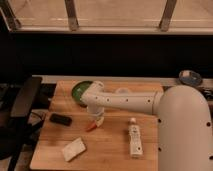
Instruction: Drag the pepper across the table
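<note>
At frame centre the gripper (98, 120) seems to touch the pepper (91, 126); I cannot tell its grip. Drag low and slowly along the table (110, 150).

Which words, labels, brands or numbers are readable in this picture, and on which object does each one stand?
No text can be read here.
White bottle: any print on its body is too blurred to read.
Pincer, down at the pepper on the table: no writing shows on it.
</note>
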You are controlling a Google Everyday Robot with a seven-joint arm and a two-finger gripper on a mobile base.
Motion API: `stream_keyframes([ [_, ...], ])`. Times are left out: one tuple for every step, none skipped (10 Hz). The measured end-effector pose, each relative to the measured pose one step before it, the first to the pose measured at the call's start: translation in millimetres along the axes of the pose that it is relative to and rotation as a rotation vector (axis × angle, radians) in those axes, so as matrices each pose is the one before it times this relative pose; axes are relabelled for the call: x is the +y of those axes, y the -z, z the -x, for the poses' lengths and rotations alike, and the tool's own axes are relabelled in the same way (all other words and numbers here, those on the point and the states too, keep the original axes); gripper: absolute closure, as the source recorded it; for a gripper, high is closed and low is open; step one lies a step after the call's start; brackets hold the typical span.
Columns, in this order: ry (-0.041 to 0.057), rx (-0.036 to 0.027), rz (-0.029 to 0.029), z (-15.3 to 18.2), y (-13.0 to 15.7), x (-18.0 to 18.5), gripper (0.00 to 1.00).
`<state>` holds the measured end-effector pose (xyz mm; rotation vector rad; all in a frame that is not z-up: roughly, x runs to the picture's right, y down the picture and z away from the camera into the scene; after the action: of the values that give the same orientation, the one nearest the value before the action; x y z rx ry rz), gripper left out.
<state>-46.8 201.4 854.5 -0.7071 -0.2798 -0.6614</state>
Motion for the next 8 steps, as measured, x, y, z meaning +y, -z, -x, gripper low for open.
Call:
stream_keyframes([
  [-0.00032,-0.00058,-0.00006,-0.24,0.11,0.00,0.75],
  [-0.00829,-0.01095,-0.00132,-3.61,0.53,0.90,0.86],
  [-0.01177,-0.00751,-0.00328,-11.45,0.40,1.53,0.91],
  [-0.01283,-0.00794,-0.00373,-15.25,1.00,4.43,0.92],
  [-0.01087,-0.00761,-0.00164,-8.98,0.51,3.68,0.92],
  [-0.00822,-0.00782,-0.00186,-4.06,0.50,-0.34,0.92],
  [-0.00736,-0.00798,-0.00190,-1.23,0.15,-1.86,0.92],
  [-0.00496,-0.00355,-0.00170,-3.86,0.39,-2.19,0.92],
])
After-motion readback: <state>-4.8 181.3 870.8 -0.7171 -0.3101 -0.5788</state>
